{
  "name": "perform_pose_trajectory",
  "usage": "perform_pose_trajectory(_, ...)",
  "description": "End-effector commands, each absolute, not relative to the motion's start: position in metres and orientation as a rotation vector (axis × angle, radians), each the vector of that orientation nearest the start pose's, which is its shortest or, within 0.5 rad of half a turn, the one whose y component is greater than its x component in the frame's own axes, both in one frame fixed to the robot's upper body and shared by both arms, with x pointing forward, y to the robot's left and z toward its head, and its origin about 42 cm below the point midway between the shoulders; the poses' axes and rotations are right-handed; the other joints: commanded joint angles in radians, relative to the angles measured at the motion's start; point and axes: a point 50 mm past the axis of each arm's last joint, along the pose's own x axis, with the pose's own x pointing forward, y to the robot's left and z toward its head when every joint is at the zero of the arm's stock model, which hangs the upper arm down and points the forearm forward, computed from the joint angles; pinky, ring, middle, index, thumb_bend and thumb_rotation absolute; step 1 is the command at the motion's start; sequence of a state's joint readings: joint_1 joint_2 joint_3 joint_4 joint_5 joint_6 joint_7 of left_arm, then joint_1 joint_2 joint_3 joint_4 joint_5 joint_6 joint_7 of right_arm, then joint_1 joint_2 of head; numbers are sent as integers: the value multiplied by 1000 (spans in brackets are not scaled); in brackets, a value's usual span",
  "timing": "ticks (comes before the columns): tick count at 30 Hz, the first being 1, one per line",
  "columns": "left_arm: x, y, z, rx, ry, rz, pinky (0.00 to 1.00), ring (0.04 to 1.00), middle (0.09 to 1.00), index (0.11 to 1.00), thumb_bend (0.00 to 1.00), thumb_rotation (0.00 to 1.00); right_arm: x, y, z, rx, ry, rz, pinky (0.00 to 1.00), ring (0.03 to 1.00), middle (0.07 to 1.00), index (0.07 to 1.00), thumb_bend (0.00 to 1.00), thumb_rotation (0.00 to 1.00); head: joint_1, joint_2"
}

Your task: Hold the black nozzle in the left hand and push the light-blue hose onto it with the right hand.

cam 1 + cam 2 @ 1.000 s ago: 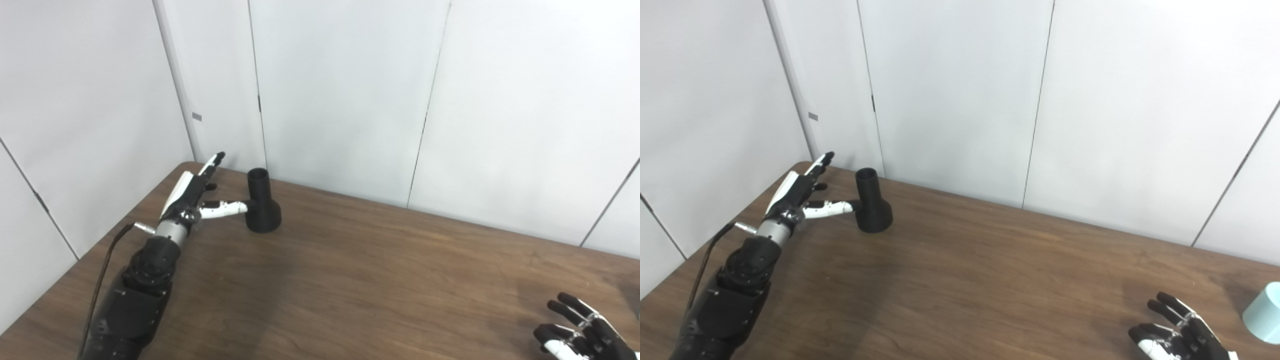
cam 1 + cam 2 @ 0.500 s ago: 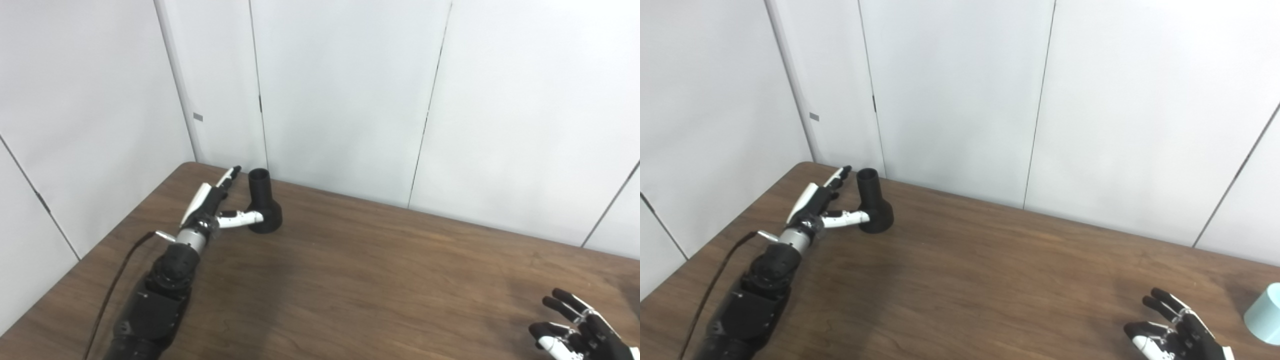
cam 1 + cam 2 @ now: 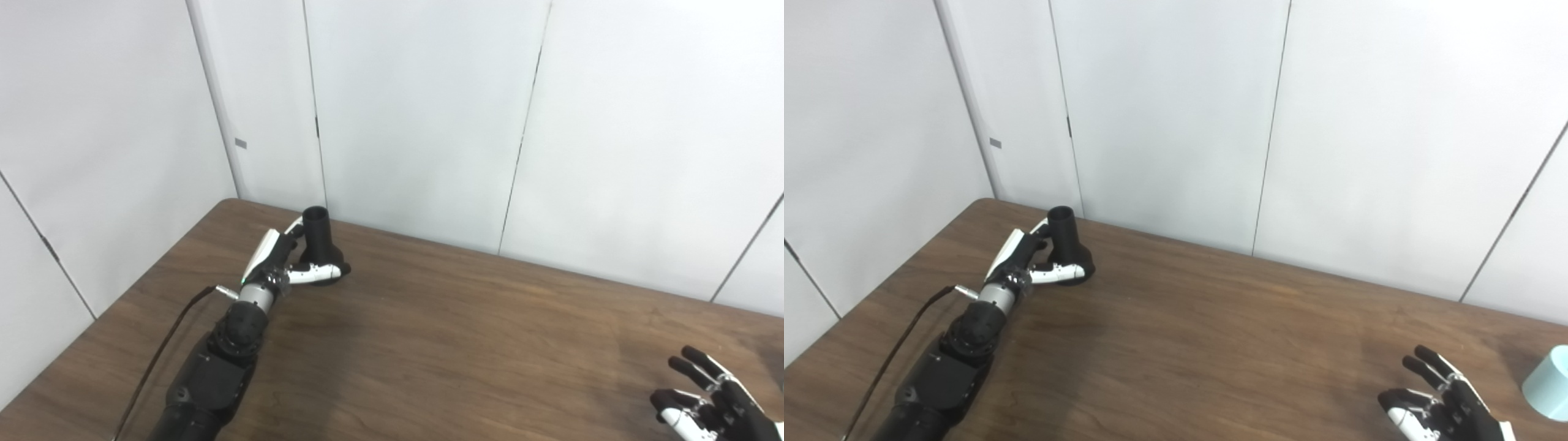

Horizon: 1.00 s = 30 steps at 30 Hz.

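The black nozzle [image 3: 318, 237] stands upright on its flared base near the table's far left corner, narrow mouth up. My left hand [image 3: 277, 260] has reached it: the thumb lies across the front of the flared base and the fingers [image 3: 295, 225] run behind the neck, still spread, so the hand is open around it. At the table's right edge, a light-blue hose end [image 3: 1548, 383] shows only in the right eye view. My right hand [image 3: 1442, 407] hovers open low at the right, left of the hose, palm facing left and fingers partly curled.
The brown wooden table [image 3: 453, 331] meets white wall panels [image 3: 416, 116] right behind the nozzle. A black cable [image 3: 159, 355] trails along my left forearm.
My left hand has moved right and forward, from just touching the nozzle with the thumb tip to bracketing it between thumb and fingers. The right hand has shifted only slightly.
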<state>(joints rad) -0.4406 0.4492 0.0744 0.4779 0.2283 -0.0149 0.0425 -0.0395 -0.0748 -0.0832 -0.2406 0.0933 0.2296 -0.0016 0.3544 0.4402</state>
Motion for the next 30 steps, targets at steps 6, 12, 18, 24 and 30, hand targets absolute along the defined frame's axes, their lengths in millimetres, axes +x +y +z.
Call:
perform_pose_trajectory(6, 438, 389, 201, 652, -126, 238, 897, 927, 918, 932, 960, 280, 292, -247, 176, 13, -125, -45, 414, 549, 760, 779, 399, 0, -2, 3)
perform_pose_trajectory(12, 440, 391, 197, 646, -121, 265, 876, 896, 877, 899, 934, 273, 290, -246, 178, 18, -132, -35, 419, 542, 755, 783, 354, 0, -2, 8)
perform_pose_trajectory(18, 440, 389, 193, 631, -126, 281, 778, 832, 828, 856, 906, 267, 287, -244, 181, 26, -133, -31, 407, 537, 759, 792, 339, 0, -1, 16)
perform_pose_trajectory(24, 440, 387, 192, 625, -122, 279, 744, 805, 806, 836, 887, 263, 285, -243, 182, 24, -130, -24, 412, 546, 776, 802, 325, 0, -4, 25)
perform_pose_trajectory(30, 440, 383, 189, 575, -125, 322, 618, 703, 728, 762, 844, 250, 281, -243, 185, 23, -122, -23, 424, 554, 781, 813, 320, 0, -2, 33)
